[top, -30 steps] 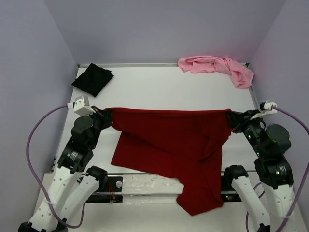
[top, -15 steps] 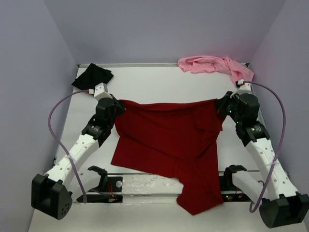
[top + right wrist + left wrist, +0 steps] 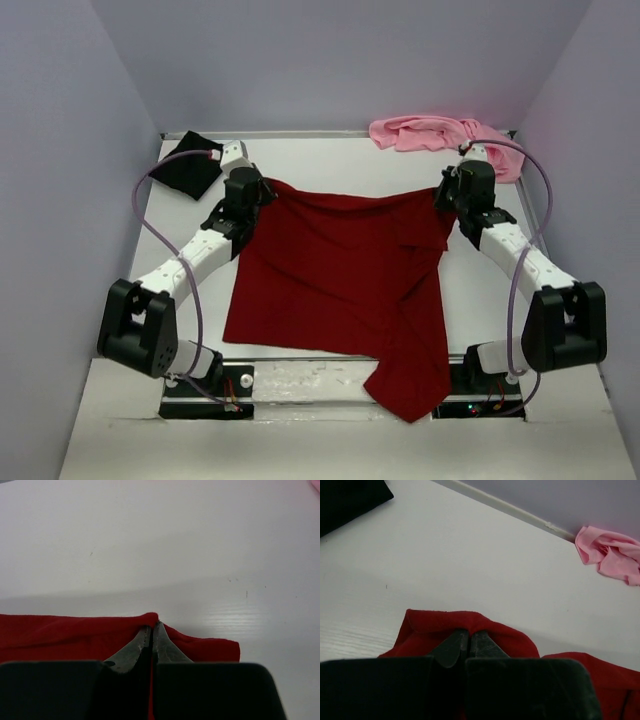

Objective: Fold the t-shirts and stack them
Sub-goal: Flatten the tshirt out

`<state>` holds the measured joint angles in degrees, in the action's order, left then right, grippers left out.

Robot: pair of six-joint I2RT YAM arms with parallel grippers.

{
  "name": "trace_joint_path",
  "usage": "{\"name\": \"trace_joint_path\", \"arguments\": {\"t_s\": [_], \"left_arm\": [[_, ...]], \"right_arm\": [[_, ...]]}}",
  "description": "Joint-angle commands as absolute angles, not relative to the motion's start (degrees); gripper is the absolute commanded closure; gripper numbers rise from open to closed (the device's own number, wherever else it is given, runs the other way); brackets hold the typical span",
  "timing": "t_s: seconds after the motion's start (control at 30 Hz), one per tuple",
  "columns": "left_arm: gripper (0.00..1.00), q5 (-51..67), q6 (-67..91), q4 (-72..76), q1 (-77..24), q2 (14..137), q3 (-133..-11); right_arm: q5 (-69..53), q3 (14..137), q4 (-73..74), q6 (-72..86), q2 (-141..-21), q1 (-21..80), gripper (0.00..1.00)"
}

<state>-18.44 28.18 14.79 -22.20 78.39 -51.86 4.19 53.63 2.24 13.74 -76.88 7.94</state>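
Note:
The dark red t-shirt lies spread over the middle of the white table, its lower right part hanging past the near edge. My left gripper is shut on its far left corner, the cloth bunched over the fingertips. My right gripper is shut on the far right corner. The black t-shirt lies folded at the far left corner, also seen in the left wrist view. The light pink t-shirt lies crumpled at the far right, and its edge shows in the left wrist view.
Pale purple walls close in the table on three sides. A raised rim runs along the far edge. Both arm bases sit at the near edge, with a rail between them.
Both arms have reached away from the near edge, carrying the red shirt's top edge toward the far side. The shirt now lies further up the table and flatter.

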Motion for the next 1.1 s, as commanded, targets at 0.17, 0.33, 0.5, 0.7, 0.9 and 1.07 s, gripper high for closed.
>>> {"name": "trace_joint_path", "arguments": {"t_s": [0.17,0.33,0.5,0.7,0.9,1.07], "left_arm": [[1.0,-17.49,24.26,19.25,-20.3,91.82,-65.29],[1.0,-17.93,23.91,19.34,-19.86,96.67,-67.41],[1.0,-18.11,23.47,19.25,-19.42,102.73,-69.17],[1.0,-19.6,24.08,19.16,-19.16,106.26,-70.14],[1.0,-20.57,23.29,19.25,-18.98,108.63,-71.19],[1.0,-21.8,22.5,18.81,-18.55,109.95,-72.77]], "right_arm": [[8.61,65.02,-6.68,10.02,-88.23,8.09,1.0],[10.63,69.69,-7.29,8.44,-94.73,8.09,1.0],[12.31,74.26,-7.91,7.91,-100.36,8.09,1.0],[10.81,77.52,-7.82,9.23,-105.64,8.09,1.0],[8.61,77.17,-8.0,10.55,-107.58,8.09,1.0],[9.31,77.61,-8.0,9.85,-108.37,8.09,1.0]]}}
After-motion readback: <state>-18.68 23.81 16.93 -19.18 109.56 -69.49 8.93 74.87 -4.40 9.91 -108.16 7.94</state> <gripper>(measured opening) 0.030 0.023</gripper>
